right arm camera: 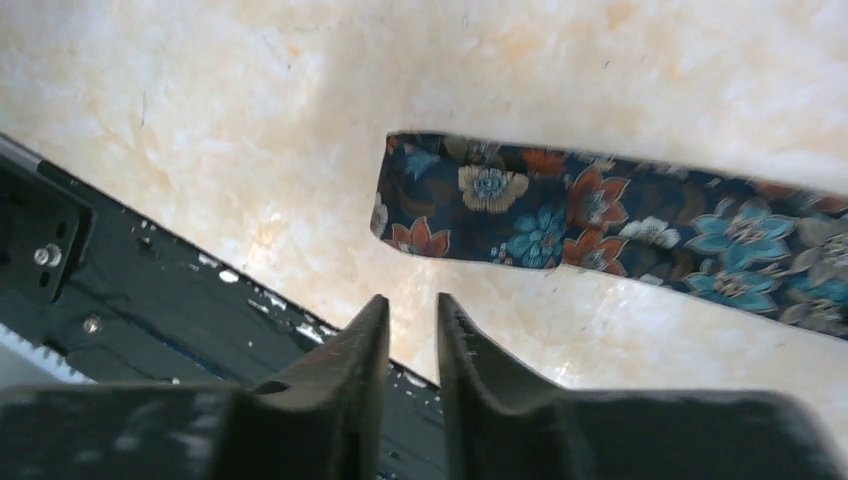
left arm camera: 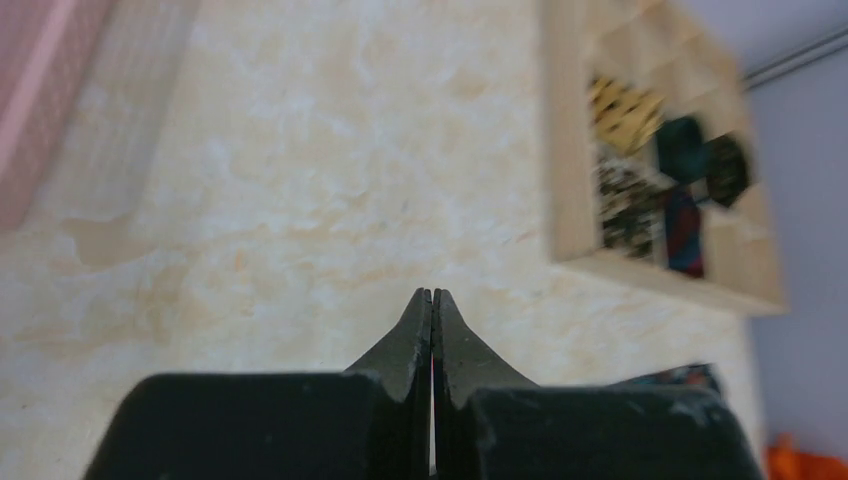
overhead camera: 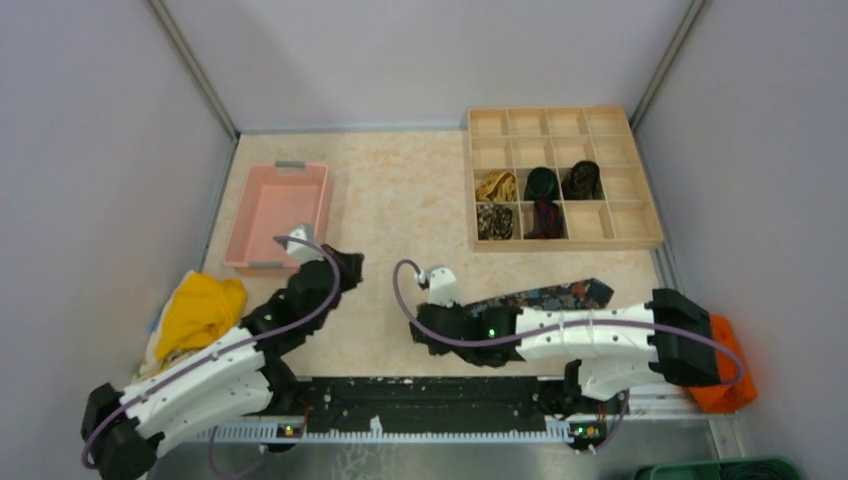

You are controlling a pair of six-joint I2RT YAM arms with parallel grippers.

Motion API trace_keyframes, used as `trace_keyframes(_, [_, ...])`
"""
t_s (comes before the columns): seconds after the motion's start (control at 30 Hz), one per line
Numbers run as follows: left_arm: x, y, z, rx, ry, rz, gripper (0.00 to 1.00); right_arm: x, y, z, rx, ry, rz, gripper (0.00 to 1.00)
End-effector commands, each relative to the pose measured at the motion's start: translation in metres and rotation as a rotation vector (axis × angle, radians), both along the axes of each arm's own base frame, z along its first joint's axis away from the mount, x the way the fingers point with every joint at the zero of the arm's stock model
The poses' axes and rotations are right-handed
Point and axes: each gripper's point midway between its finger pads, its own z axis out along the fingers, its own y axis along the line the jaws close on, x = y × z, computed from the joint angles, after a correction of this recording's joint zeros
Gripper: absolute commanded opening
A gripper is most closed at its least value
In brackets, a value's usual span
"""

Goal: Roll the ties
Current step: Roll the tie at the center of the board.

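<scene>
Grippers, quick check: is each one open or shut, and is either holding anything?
Left gripper: shut, holding nothing.
Right gripper: slightly open and empty; the floral tie lies flat just ahead of it, untouched.

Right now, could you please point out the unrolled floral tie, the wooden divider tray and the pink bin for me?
unrolled floral tie (right arm camera: 600, 215): right wrist view, middle of the strip.
wooden divider tray (overhead camera: 565, 244): top external view, near rim.
pink bin (overhead camera: 275, 210): top external view, bare floor.

The white-shelled left arm (overhead camera: 205, 372) and right arm (overhead camera: 590, 335) have black joints, each trailing a looping purple-grey cable (overhead camera: 396, 288). A small green light (overhead camera: 490, 331) glows on the right arm, whose tapered black fingers (right arm camera: 345, 375) look scuffed.
</scene>
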Motion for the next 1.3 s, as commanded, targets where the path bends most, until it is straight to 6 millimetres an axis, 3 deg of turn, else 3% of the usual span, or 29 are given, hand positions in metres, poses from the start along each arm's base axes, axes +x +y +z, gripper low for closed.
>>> trace_keyframes(0.0, [-0.019,0.054,0.028,-0.038,-0.114,0.122,0.00,0.015,0.004,0.019,-0.151,-0.117,-0.018,0.35])
trace_keyframes(0.07, [-0.026,0.064,0.040,-0.071,-0.152,0.127,0.00,0.018,0.016,0.020,-0.214,-0.148,-0.004,0.52])
trace_keyframes(0.2, [-0.035,0.082,0.043,-0.055,-0.146,0.167,0.00,0.026,0.036,0.008,-0.349,-0.183,0.011,0.62])
trace_keyframes(0.37, [-0.037,0.087,0.039,-0.035,-0.129,0.180,0.00,0.028,0.045,-0.005,-0.420,-0.179,0.012,0.62])
trace_keyframes(0.53, [-0.035,0.087,0.040,-0.029,-0.142,0.179,0.00,0.025,0.041,-0.017,-0.450,-0.148,-0.007,0.62])
trace_keyframes(0.9, [-0.033,0.084,0.041,-0.011,-0.161,0.160,0.00,0.037,0.017,-0.059,-0.492,-0.049,-0.058,0.62])
trace_keyframes(1.27, [-0.029,0.079,0.039,0.008,-0.166,0.144,0.00,0.047,0.003,-0.075,-0.505,-0.014,-0.112,0.59])
